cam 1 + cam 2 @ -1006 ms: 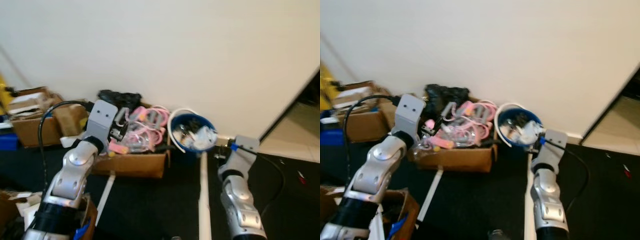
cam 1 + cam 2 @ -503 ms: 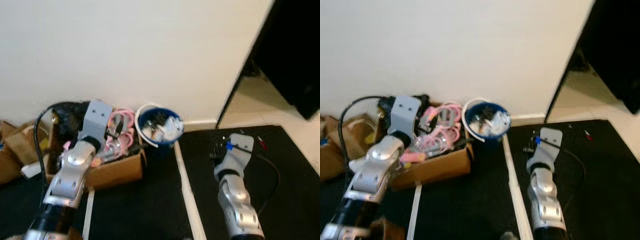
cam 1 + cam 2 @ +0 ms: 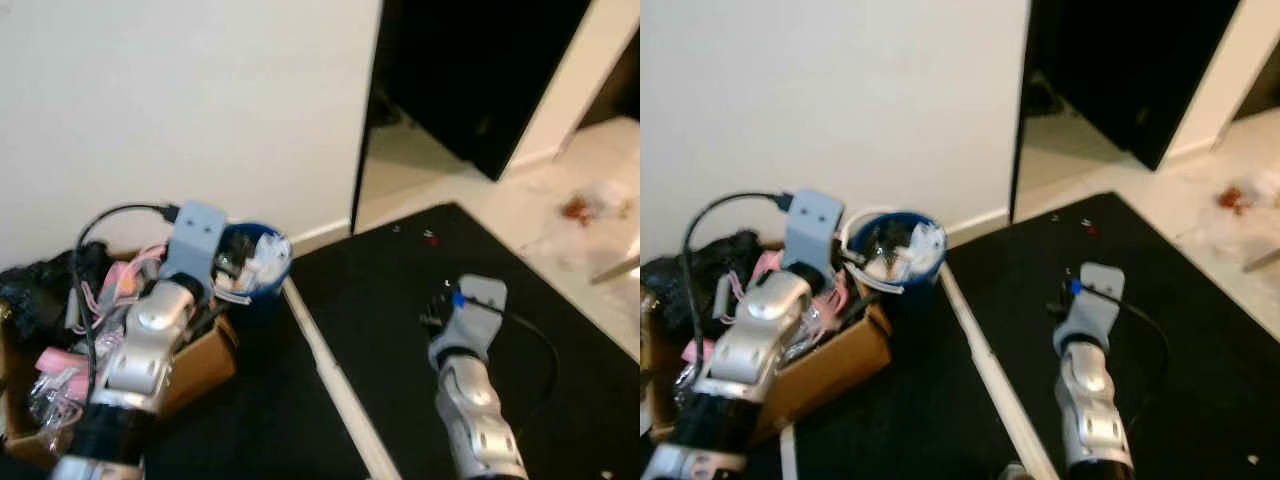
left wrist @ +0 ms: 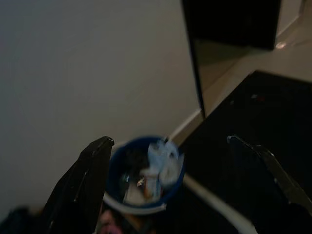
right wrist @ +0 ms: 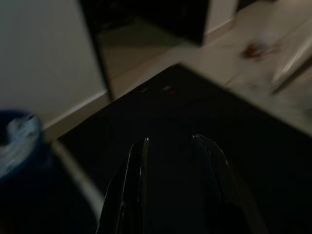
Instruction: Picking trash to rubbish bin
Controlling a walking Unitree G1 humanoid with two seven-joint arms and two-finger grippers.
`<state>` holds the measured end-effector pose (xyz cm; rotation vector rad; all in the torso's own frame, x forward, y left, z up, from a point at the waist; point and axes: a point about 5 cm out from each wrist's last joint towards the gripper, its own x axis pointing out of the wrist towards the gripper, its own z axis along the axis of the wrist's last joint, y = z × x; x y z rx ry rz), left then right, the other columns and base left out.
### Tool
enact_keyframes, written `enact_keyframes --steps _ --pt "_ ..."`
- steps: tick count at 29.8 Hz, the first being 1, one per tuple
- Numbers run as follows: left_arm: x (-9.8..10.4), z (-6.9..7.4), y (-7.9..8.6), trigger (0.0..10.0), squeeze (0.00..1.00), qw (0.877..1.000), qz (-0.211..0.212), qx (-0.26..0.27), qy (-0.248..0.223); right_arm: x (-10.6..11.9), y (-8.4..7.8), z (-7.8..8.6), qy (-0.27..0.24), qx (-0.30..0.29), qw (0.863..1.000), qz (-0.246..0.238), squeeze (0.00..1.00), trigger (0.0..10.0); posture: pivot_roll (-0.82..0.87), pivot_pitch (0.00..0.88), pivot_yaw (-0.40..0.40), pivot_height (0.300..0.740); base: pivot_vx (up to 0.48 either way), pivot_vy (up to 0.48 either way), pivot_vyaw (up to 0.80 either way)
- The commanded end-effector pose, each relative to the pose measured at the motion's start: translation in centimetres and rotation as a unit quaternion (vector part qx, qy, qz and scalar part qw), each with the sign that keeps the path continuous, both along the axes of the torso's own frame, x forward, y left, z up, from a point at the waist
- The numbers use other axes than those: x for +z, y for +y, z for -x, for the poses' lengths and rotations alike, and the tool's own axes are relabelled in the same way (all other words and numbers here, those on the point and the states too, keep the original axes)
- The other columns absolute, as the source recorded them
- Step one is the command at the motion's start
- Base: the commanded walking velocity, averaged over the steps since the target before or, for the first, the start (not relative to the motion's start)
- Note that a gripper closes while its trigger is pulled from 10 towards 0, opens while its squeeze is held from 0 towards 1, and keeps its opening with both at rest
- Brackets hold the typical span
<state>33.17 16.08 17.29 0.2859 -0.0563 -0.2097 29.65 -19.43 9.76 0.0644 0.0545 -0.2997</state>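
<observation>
Against the white wall (image 3: 180, 110), a cardboard box (image 3: 830, 365) holds pink items, perhaps plastic. Just right of it, the blue rubbish bin (image 4: 146, 178) contains pale crumpled trash (image 4: 163, 161); the left gripper (image 4: 180, 170) gapes wide above it. Further right, the right gripper (image 5: 170, 161), narrowly parted, holds nothing over black matting (image 3: 400, 280) near a dark doorway (image 3: 1120, 70).

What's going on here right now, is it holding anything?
Neither gripper holds anything. The left gripper is raised with its fingers spread wide, pointing toward the blue rubbish bin, which sits by the wall and already has crumpled trash in it. Beside the bin is a cardboard box of pink clutter. The right gripper hangs over the black floor mat, its fingers a little apart. Some small debris lies on the pale floor beyond the mat.
</observation>
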Motion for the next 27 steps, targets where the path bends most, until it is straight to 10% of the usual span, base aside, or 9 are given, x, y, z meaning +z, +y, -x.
enact_keyframes --steps 1,27 --pt "-0.72 0.15 0.62 10.0 0.00 1.000 -0.012 0.014 0.010 -0.75 0.29 0.37 0.014 -0.002 1.000 -0.013 0.00 10.0 0.01 0.142 0.076 0.740 0.000 0.000 -0.80" --pt "-1.47 0.15 1.06 10.0 0.00 0.999 0.009 0.027 0.022 -0.64 0.05 0.34 0.017 -0.009 1.000 -0.013 0.00 10.0 0.00 0.152 0.080 0.740 0.000 0.000 -0.80"
